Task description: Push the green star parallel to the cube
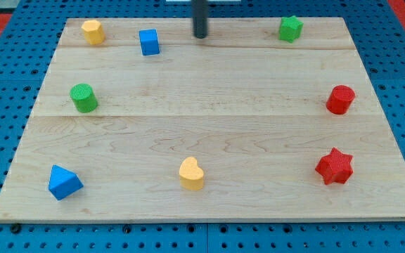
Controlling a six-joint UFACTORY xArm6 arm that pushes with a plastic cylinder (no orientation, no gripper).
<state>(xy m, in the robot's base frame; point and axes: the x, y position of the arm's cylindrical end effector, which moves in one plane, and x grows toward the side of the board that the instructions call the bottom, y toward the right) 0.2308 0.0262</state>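
Green star (290, 28) sits near the top right corner of the wooden board (209, 133), well apart from the blue cube (149, 41) at the top left. My tip (200, 35) rests between them, nearer the cube, touching neither; it is a bare rod with nothing to spread or pinch. The two blocks already lie close to one line across the board, the star a shade higher in the view. To do this well, I judge I should circle to the star's far side, press squarely on its middle so the points do not make it spin, and nudge it slowly until it stands level with the cube.
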